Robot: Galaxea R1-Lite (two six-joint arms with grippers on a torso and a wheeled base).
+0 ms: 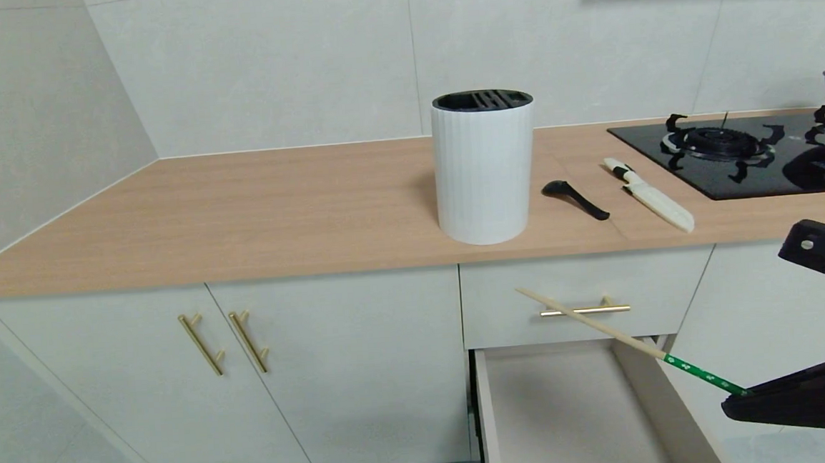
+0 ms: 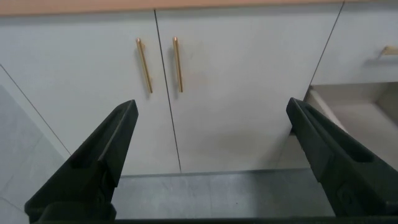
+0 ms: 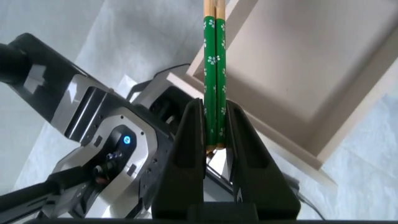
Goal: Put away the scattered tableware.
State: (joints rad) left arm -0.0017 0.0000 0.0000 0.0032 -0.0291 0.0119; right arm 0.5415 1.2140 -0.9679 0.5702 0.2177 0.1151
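Chopsticks (image 1: 627,340): a pair, side by side, gripped at the very end of the green patterned section. They slant up over the open drawer (image 1: 482,413), with the bare wooden tips in front of the closed drawer front above it. Whether the tips touch that front cannot be told.

Risks, as judged:
- The grip sits at the extreme end, so the long free length acts as a lever. Any bump could pivot the pair between the pads.
- The two sticks share one narrow clamp. One may slide past the other and drop.
- The tips may catch the upper drawer front or its brass handle (image 1: 586,310) on a lift or swing.
- A release off-line could send them past the drawer rim to the floor.

Right pincer (image 3: 214,118): narrow, clamped on the chopsticks, nothing else touched.

Left pincer (image 2: 210,109): jaws wide apart, empty, facing the cabinet doors.

On the surface (image 1: 239,213): white ribbed holder (image 1: 484,177); beside it black spoon (image 1: 575,196) and knife (image 1: 650,195), both lying loose.
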